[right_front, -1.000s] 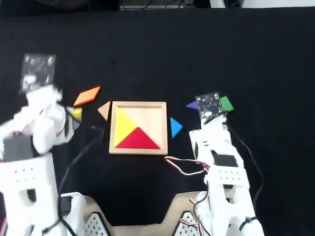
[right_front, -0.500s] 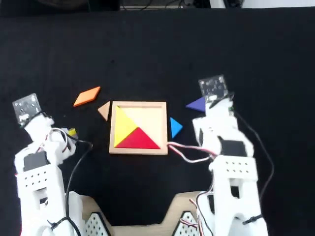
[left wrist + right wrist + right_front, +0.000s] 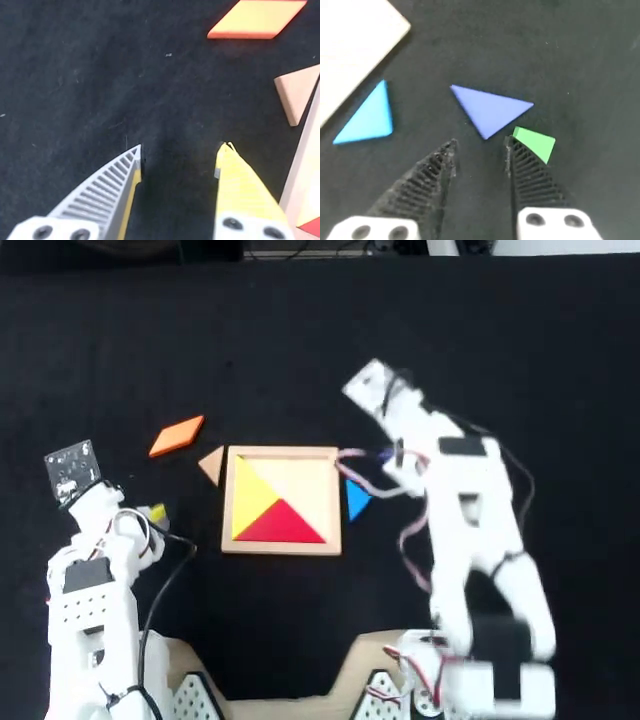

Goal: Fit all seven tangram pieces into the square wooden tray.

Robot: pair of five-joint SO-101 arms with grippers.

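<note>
While rt gripper (image 3: 480, 144) gapes, purple triangle (image 3: 490, 111) sits just ahead.

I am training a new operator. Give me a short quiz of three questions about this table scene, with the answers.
1. True or false: the tray holds exactly two pieces.
2. Which piece lies closest to the right fingers? A orange piece; B green piece; C red triangle.
3. Fill in: the left fingers are ___ (open or shut).
Key: 1 true; 2 B; 3 open.
</note>
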